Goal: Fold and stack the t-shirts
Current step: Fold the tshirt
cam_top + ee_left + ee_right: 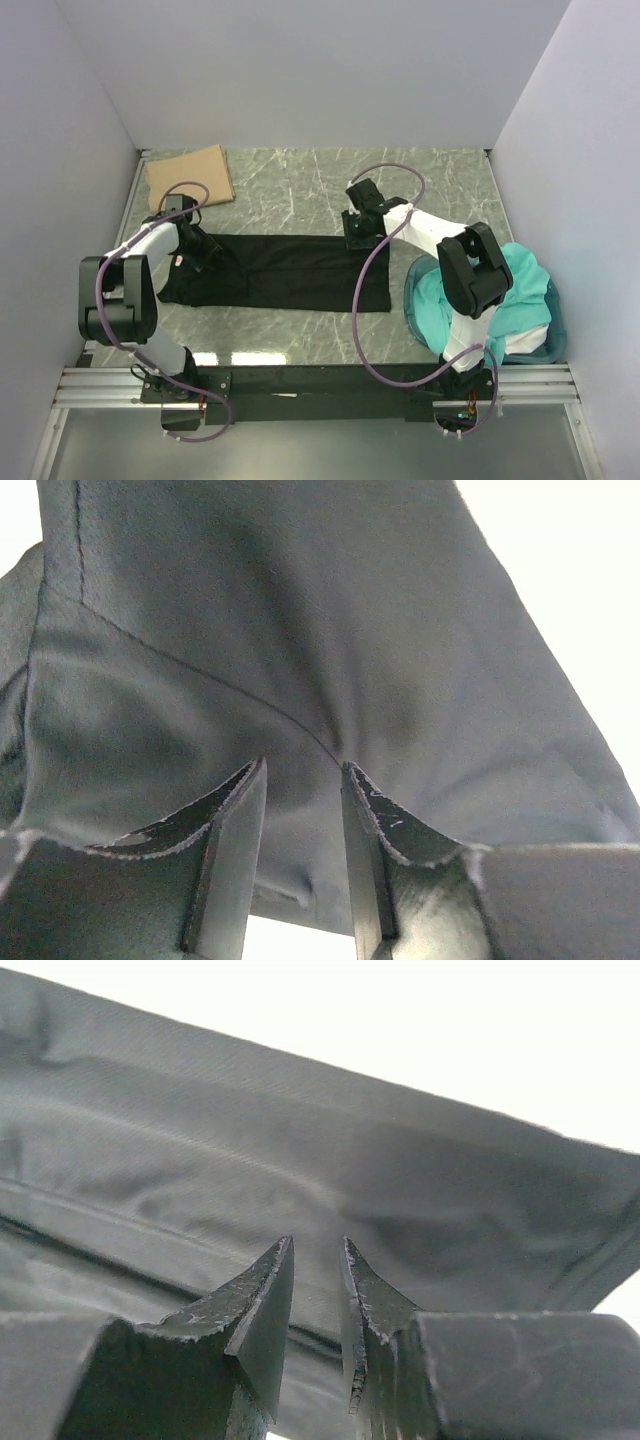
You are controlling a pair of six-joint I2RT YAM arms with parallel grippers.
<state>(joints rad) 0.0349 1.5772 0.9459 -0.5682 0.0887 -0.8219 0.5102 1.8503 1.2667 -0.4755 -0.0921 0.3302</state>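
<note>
Stretched flat across the middle of the top view on the marbled table, a black t-shirt; above its left end the left gripper, fingers part open; at its upper right edge the right gripper, likewise part open; at lower right, teal t-shirts heaped in a blue tub; at upper left, a flat tan-brown sheet of cardboard.

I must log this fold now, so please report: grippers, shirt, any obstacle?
Left gripper part open above black t-shirt, left end. Right gripper at its far edge, right end, grip unclear. Shirt lies along table, nothing in the way.
</note>
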